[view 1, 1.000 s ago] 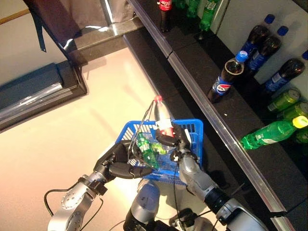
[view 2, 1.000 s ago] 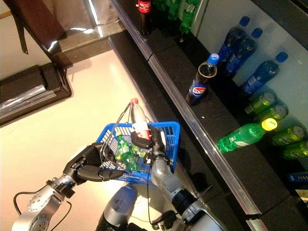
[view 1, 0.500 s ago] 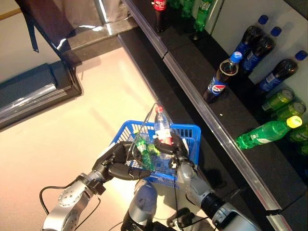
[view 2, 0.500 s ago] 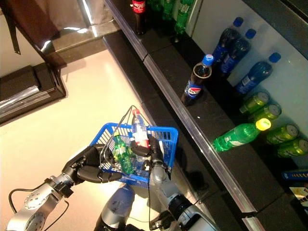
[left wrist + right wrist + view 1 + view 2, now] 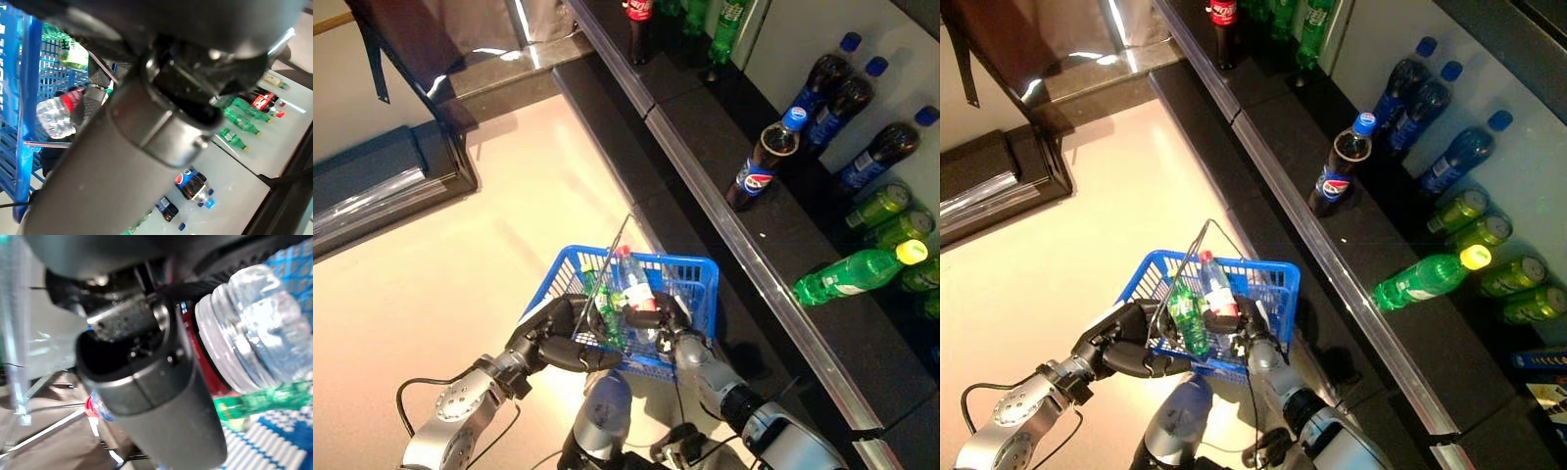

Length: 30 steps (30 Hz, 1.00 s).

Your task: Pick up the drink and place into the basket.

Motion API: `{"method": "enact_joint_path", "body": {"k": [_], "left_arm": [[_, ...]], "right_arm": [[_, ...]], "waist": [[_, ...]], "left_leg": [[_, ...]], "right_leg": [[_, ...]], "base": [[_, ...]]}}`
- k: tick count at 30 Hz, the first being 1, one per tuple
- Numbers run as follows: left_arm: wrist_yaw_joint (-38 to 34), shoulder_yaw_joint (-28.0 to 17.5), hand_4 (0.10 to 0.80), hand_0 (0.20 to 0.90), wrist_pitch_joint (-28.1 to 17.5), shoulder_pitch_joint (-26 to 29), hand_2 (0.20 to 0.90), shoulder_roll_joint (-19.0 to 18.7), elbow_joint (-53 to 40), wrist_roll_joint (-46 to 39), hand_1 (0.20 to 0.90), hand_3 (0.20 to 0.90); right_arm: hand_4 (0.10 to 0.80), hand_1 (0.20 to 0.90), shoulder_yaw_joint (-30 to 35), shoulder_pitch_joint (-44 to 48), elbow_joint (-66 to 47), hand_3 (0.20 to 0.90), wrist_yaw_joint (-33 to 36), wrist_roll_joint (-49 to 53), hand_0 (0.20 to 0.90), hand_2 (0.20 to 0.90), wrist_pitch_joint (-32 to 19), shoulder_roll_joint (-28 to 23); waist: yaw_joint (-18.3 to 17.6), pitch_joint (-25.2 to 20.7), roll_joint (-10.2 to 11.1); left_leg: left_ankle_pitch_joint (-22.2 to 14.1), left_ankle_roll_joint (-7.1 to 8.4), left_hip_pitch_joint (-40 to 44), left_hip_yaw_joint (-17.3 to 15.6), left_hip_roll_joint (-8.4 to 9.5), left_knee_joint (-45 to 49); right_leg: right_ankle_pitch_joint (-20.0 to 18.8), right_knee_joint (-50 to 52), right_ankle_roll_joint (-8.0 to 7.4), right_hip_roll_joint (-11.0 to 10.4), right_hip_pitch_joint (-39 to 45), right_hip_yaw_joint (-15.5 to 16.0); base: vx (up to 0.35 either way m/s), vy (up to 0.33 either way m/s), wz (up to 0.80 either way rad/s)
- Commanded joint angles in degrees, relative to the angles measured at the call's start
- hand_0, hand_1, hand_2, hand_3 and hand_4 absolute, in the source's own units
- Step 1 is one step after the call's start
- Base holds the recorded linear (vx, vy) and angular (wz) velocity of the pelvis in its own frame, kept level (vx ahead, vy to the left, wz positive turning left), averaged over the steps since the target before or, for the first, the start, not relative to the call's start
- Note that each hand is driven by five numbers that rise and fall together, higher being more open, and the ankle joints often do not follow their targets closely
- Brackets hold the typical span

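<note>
Below, pale floor [image 5: 440, 264] (beside a dark shelf [image 5: 783, 225]) underlies the basket [image 5: 695, 274].

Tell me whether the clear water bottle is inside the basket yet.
Partly in: the water bottle leans well over with its lower half below the blue basket rim, right hand curled around it.

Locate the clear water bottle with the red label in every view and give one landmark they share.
Left eye view: clear bottle, in the right hand, inside the blue basket.
Right eye view: same bottle, lower centre.
Left wrist view: its clear base against blue mesh.
Right wrist view: ribbed clear body, very close.
Shared landmark: the blue basket.
</note>
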<state>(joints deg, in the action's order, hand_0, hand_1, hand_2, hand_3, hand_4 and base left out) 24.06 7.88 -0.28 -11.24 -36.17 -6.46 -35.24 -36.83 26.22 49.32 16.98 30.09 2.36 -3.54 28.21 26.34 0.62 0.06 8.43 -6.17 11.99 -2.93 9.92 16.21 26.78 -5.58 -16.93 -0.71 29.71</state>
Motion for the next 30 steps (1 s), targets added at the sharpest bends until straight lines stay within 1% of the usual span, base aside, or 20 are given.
{"method": "enact_joint_path", "body": {"k": [1,2,3,4,7,9,11,14,15,16,17,18,19,20,26,27,28,29,30], "left_arm": [[7.0,-5.0,0.100,0.300,-14.5,11.5,0.300,7.6,-21.5,-18.5,0.300,0.200],[7.0,-5.2,0.100,0.300,-13.3,12.0,0.300,7.5,-22.1,-18.4,0.300,0.200],[7.0,-5.2,0.100,0.300,-13.3,12.0,0.300,7.5,-22.1,-18.4,0.300,0.200],[7.0,-5.2,0.100,0.300,-12.7,12.3,0.300,7.4,-22.3,-18.3,0.300,0.200],[7.1,-5.1,0.100,0.300,-11.1,13.0,0.300,7.4,-22.9,-18.1,0.300,0.200],[7.1,-5.1,0.100,0.300,-11.0,13.0,0.300,7.4,-22.9,-18.1,0.300,0.200],[7.1,-5.0,0.100,0.300,-10.1,13.3,0.300,7.5,-23.3,-17.8,0.300,0.200],[6.6,-5.1,0.100,0.300,-8.3,13.9,0.300,7.5,-24.0,-17.7,0.300,0.200],[6.6,-5.1,0.100,0.300,-8.3,13.9,0.300,7.5,-24.0,-17.7,0.300,0.200],[6.3,-5.1,0.100,0.300,-7.6,14.3,0.300,7.6,-24.2,-17.6,0.300,0.200],[6.2,-5.1,0.100,0.300,-7.6,14.4,0.300,7.6,-24.2,-17.6,0.300,0.200],[5.7,-5.1,0.100,0.300,-6.9,14.6,0.300,7.6,-24.7,-17.5,0.300,0.200],[5.7,-5.1,0.100,0.300,-6.9,14.6,0.300,7.6,-24.7,-17.5,0.300,0.200],[5.1,-5.1,0.100,0.300,-6.1,14.8,0.300,7.4,-25.2,-17.8,0.300,0.200],[4.3,-5.0,0.100,0.300,-4.8,15.3,0.300,7.4,-25.5,-17.9,0.300,0.200],[4.0,-5.0,0.100,0.300,-4.6,15.4,0.300,7.4,-25.7,-17.9,0.300,0.200],[3.9,-5.0,0.100,0.300,-4.8,15.5,0.300,7.1,-25.5,-18.0,0.300,0.200],[3.9,-5.0,0.100,0.300,-4.8,15.5,0.300,7.1,-25.5,-18.0,0.300,0.200],[3.7,-5.0,0.100,0.300,-4.7,15.7,0.300,6.6,-25.4,-18.3,0.300,0.200]], "right_arm": [[0.100,0.300,-3.6,-4.3,3.3,0.200,-4.9,-0.9,0.300,0.300,5.7,3.2],[0.100,0.300,-4.1,-2.7,7.3,0.200,-7.4,-3.4,0.300,0.300,11.6,3.2],[0.100,0.300,-4.1,-2.7,7.3,0.200,-7.4,-3.4,0.300,0.300,11.6,3.2],[0.100,0.300,-4.4,-1.7,9.6,0.200,-8.5,-3.5,0.300,0.300,14.8,3.2],[0.100,0.300,-3.0,0.8,15.0,0.200,-9.2,-3.6,0.300,0.300,17.8,3.8],[0.100,0.300,-2.9,1.0,15.2,0.200,-9.3,-3.6,0.300,0.300,17.9,3.8],[0.100,0.300,-2.0,2.1,16.9,0.200,-10.1,-4.2,0.300,0.300,19.3,4.1],[0.100,0.300,-1.0,3.4,20.3,0.200,-12.1,-5.1,0.300,0.300,24.0,4.4],[0.100,0.300,-1.0,3.4,20.3,0.200,-12.1,-5.1,0.300,0.300,24.0,4.4],[0.100,0.300,-0.8,3.5,21.6,0.200,-12.6,-5.2,0.300,0.300,25.6,4.4],[0.100,0.300,-0.8,3.6,21.7,0.200,-12.6,-5.3,0.300,0.300,25.7,4.4],[0.155,0.347,-0.4,3.5,22.8,0.255,-13.1,-5.3,0.347,0.347,26.4,4.3],[0.298,0.469,-0.3,3.5,22.8,0.398,-13.1,-5.3,0.469,0.469,26.4,4.3],[0.800,0.900,0.3,3.8,23.7,0.900,-12.8,-4.7,0.900,0.900,26.6,4.2],[0.800,0.900,1.9,4.6,24.9,0.900,-11.5,-2.4,0.900,0.900,25.2,4.7],[0.800,0.900,2.0,4.6,24.8,0.900,-11.5,-2.2,0.900,0.900,24.5,4.7],[0.800,0.900,2.2,4.6,24.2,0.900,-10.9,-1.1,0.900,0.900,22.6,4.6],[0.800,0.900,2.2,4.6,24.2,0.900,-10.9,-1.1,0.900,0.900,22.6,4.6],[0.800,0.900,2.3,4.5,23.2,0.900,-9.9,0.4,0.900,0.900,21.1,4.5]], "waist": [[0.6,-7.1,-1.1],[1.1,-6.9,-0.8],[1.1,-6.9,-0.8],[1.4,-6.8,-0.7],[2.2,-6.5,-0.6],[2.3,-6.5,-0.5],[2.6,-6.5,-0.4],[3.3,-6.5,-0.1],[3.3,-6.5,-0.1],[3.5,-6.5,0.0],[3.5,-6.5,0.0],[3.6,-6.6,0.1],[3.6,-6.6,0.1],[3.8,-6.6,0.2],[4.1,-6.6,0.4],[4.1,-6.6,0.4],[4.1,-6.6,0.5],[4.1,-6.6,0.5],[4.1,-6.5,0.7]], "left_leg": [[0.3,-2.40,-5.6,-0.1,3.64,5.7],[0.3,-2.33,-5.4,0.0,3.53,5.6],[0.3,-2.33,-5.4,0.0,3.53,5.6],[0.4,-2.36,-5.3,0.2,3.52,5.5],[0.4,-2.49,-5.0,0.7,3.62,5.5],[0.4,-2.50,-4.9,0.7,3.62,5.5],[0.3,-2.54,-4.8,1.0,3.71,5.5],[0.4,-2.68,-4.3,1.3,3.76,5.3],[0.4,-2.68,-4.3,1.3,3.76,5.3],[0.4,-2.76,-4.1,1.4,3.77,5.2],[0.4,-2.77,-4.1,1.5,3.77,5.2],[0.4,-2.84,-3.9,1.5,3.75,5.1],[0.4,-2.84,-3.9,1.5,3.75,5.1],[0.4,-2.94,-3.7,1.6,3.76,5.1],[0.4,-3.14,-3.2,1.8,3.72,4.9],[0.4,-3.21,-3.0,1.8,3.69,4.8],[0.5,-3.27,-2.9,1.8,3.63,4.6],[0.5,-3.27,-2.9,1.8,3.63,4.6],[0.5,-3.30,-2.8,1.7,3.51,4.6]], "right_leg": [[-8.4,-14.0,2.94,6.1,8.4,-0.8],[-8.3,-13.8,3.11,6.3,8.5,-0.6],[-8.3,-13.8,3.11,6.3,8.5,-0.6],[-8.3,-13.7,3.26,6.4,8.6,-0.5],[-8.3,-13.6,3.48,6.5,8.9,-0.3],[-8.3,-13.6,3.48,6.5,8.9,-0.2],[-8.3,-13.5,3.55,6.6,9.0,-0.1],[-8.4,-13.5,3.65,6.7,9.3,0.1],[-8.4,-13.5,3.65,6.7,9.3,0.1],[-8.5,-13.5,3.65,6.8,9.4,0.2],[-8.5,-13.6,3.65,6.8,9.5,0.2],[-8.6,-13.5,3.62,6.8,9.5,0.3],[-8.6,-13.5,3.62,6.8,9.5,0.3],[-8.7,-13.6,3.56,6.8,9.8,0.4],[-8.9,-13.7,3.51,6.9,10.2,0.5],[-9.0,-13.7,3.46,7.0,10.3,0.5],[-9.2,-13.8,3.35,7.1,10.4,0.5],[-9.2,-13.8,3.35,7.1,10.4,0.5],[-9.3,-13.8,3.23,7.1,10.5,0.5]], "base": [[0.031,-0.055,0.00],[0.023,-0.040,0.00],[0.046,-0.056,0.02],[0.036,-0.024,0.04],[0.049,-0.027,0.09],[0.026,-0.010,0.11],[0.036,-0.015,0.07],[0.051,-0.009,0.03],[0.033,0.004,0.05],[0.023,0.004,0.05],[0.045,0.014,0.10],[0.025,0.011,0.08],[0.046,0.017,0.10],[0.027,0.009,0.10],[0.027,0.007,0.10],[0.000,0.000,0.00],[0.000,0.000,0.00],[0.000,0.000,0.00],[0.000,0.000,0.00]]}}
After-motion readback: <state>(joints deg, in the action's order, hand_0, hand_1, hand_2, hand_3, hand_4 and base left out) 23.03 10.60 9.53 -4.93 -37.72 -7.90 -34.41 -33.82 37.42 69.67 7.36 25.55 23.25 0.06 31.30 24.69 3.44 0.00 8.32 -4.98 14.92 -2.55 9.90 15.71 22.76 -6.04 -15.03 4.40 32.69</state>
